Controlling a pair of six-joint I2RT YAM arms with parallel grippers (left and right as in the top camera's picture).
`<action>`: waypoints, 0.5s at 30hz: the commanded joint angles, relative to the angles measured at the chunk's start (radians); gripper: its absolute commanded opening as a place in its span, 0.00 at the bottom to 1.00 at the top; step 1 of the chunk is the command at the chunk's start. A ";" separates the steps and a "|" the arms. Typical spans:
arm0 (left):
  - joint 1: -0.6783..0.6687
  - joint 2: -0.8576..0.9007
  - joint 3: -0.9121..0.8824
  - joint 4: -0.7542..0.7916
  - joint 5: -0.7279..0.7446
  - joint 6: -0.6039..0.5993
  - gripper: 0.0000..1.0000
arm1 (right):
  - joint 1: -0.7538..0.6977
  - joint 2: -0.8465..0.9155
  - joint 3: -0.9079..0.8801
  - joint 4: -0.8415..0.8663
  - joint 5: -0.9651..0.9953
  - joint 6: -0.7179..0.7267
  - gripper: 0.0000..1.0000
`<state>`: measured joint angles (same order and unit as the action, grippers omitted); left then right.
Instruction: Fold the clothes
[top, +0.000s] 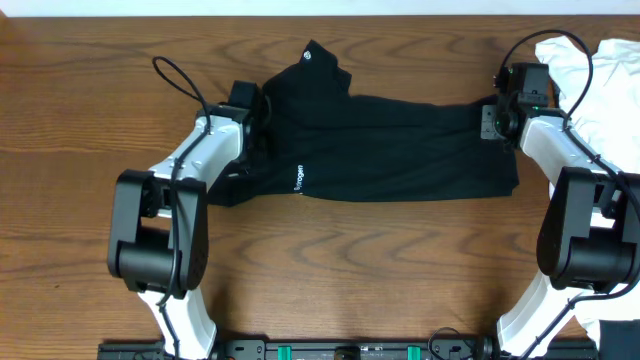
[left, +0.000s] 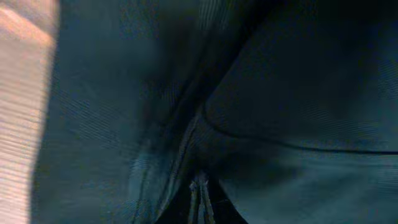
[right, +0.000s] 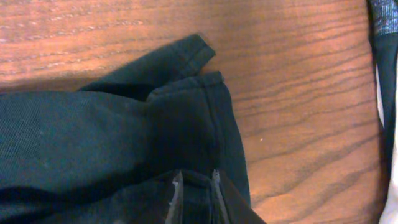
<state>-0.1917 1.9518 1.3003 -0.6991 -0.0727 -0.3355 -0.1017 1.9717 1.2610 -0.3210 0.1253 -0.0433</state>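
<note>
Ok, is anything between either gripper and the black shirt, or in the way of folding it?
Nothing visible. The left gripper has its jaws closed at one end of the black shirt; the right gripper's jaws are parted and opening at the other end. The white clothes pile lies off to the right, beyond the right gripper, not on the shirt.

Black garment (top: 400, 145): cloth, matt, no shine; close up it shows a fine ribbed knit, with stitched hems at the corner.
Lettering (top: 298, 178): white print, flat on the cloth.
Table (top: 80, 110): wood, reddish-brown with strong dark grain; smooth, low sheen.
White cloth (top: 615, 90): soft fabric, matt, creased.
Left arm (top: 205, 145): smooth white shell, plastic by the look, slight gloss; joint housings black and duller.
Right arm (top: 555, 150): same white shell and black housings.
Cable (top: 185, 85): black, smooth sheath.
Right gripper (right: 194, 193): fingertips dark and hard-looking, with a thin pale glint along the edges; material not clear.
</note>
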 joint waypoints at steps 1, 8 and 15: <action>0.000 -0.129 0.087 0.007 -0.018 0.010 0.08 | -0.004 -0.065 0.021 -0.013 0.005 0.024 0.18; -0.018 -0.262 0.164 0.026 0.015 0.034 0.17 | -0.004 -0.201 0.025 -0.111 -0.031 0.039 0.24; -0.018 -0.238 0.452 -0.055 0.116 0.060 0.37 | -0.005 -0.273 0.216 -0.337 -0.138 0.039 0.28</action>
<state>-0.2070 1.6966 1.6421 -0.7475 -0.0051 -0.2977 -0.1017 1.7245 1.3872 -0.6277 0.0463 -0.0177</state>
